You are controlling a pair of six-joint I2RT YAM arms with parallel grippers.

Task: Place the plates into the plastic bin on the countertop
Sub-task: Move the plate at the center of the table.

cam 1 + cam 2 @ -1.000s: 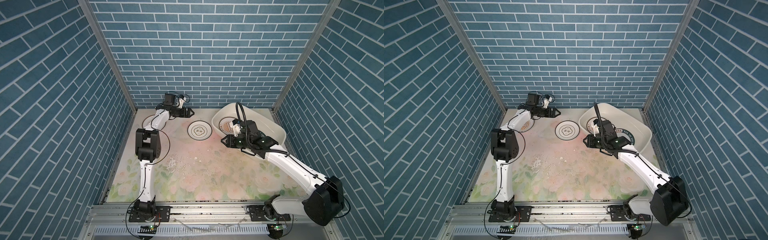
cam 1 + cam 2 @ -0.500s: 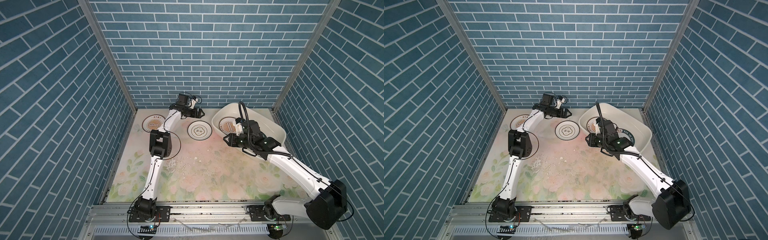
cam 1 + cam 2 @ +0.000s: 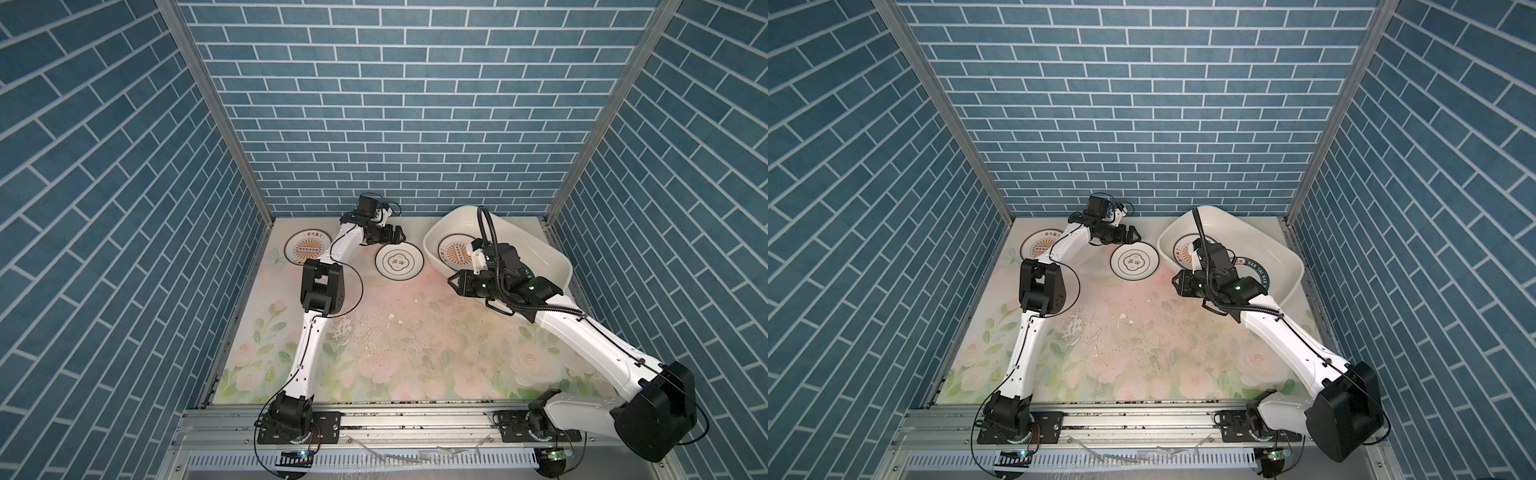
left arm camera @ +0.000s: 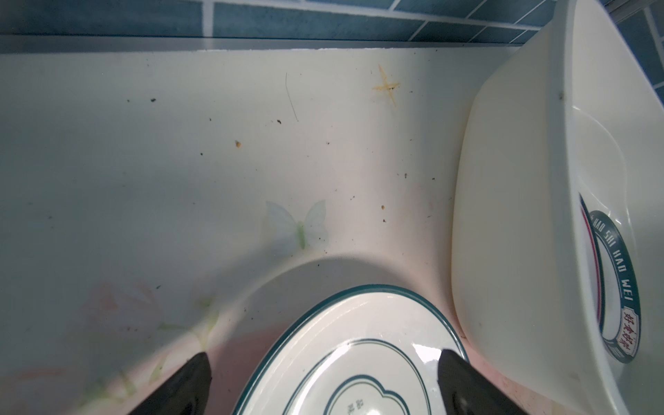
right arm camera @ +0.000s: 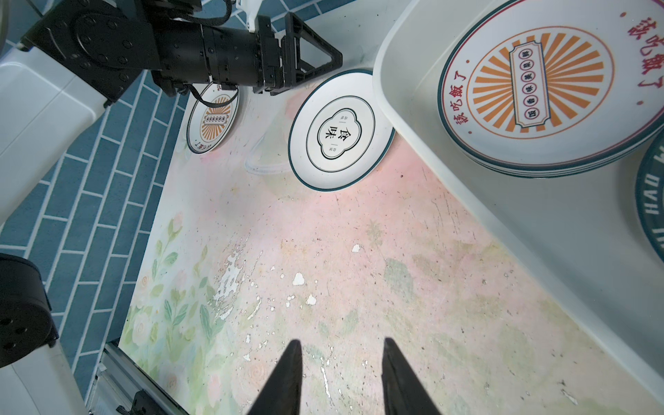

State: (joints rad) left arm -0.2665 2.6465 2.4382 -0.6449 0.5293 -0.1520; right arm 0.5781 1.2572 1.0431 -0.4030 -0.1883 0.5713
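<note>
One plastic bin in the far right corner of the countertop holds stacked plates, so we read the left gripper, spread wide over the quatrefoil plate just beside it, as poised to grasp; the right gripper hangs part-open, empty.

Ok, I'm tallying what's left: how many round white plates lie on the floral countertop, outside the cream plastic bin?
2. The orange-sunburst white plate lies near the back left corner; the green-rimmed quatrefoil plate lies beside the cream plastic bin. None seems hidden.
</note>
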